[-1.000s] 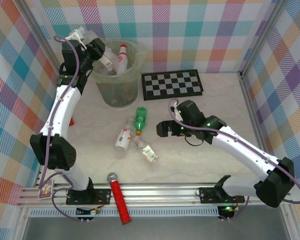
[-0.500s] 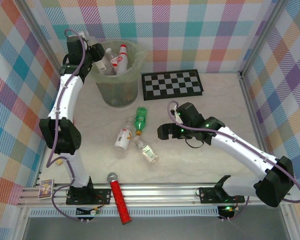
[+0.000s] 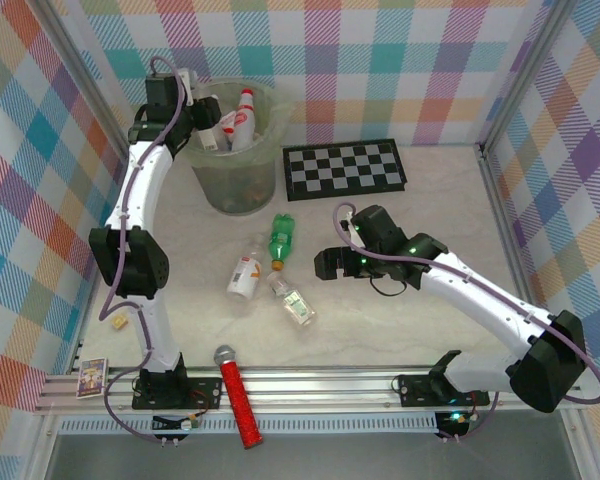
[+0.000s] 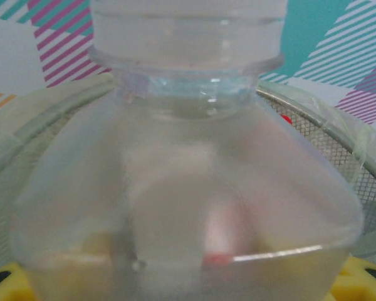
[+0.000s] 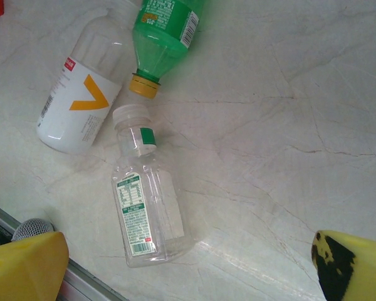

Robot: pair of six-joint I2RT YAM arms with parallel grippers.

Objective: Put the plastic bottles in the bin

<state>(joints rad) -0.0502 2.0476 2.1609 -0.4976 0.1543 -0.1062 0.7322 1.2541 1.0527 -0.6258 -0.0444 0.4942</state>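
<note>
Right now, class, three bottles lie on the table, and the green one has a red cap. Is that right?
Not quite: the cap on the green bottle is yellow, not red, as the right wrist view shows. The white-labelled bottle and the clear bottle lie beside it on the table, three in all.

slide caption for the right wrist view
Open right gripper above three bottles lying on the table: a green bottle, a white-labelled bottle and a clear bottle.

White-label bottle [image 5: 75,106]: orange chevron mark, small red logo; print on clear bottle [image 5: 144,213], green bottle [image 5: 166,28] illegible.
</note>
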